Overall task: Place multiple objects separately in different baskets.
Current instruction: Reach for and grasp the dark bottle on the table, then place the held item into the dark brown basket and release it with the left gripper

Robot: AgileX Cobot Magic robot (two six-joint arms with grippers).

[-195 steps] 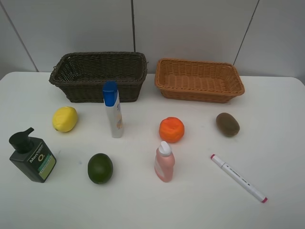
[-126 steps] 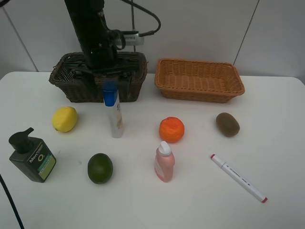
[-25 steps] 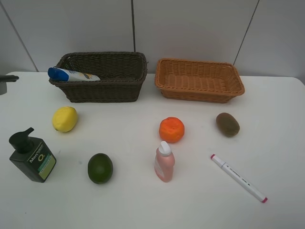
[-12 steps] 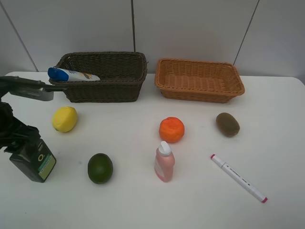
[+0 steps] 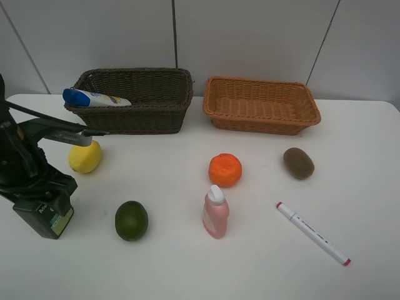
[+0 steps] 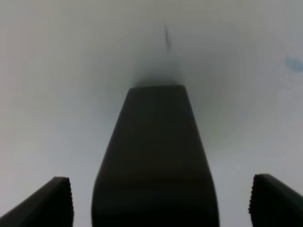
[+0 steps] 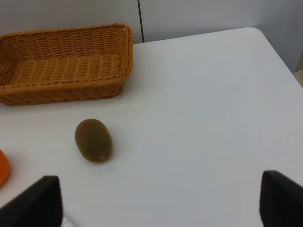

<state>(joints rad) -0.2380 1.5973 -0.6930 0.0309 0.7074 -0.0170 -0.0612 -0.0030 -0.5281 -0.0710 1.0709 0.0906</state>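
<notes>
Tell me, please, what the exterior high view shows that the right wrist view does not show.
Only the exterior high view shows the dark brown basket with the blue-capped white bottle resting in it, the lemon, the lime, the small pink bottle, and the left gripper over the pump bottle. Only the right wrist view shows the right gripper, with its jaws wide apart. Both show the light orange-tan basket, the kiwi, part of the orange and the white table.
</notes>
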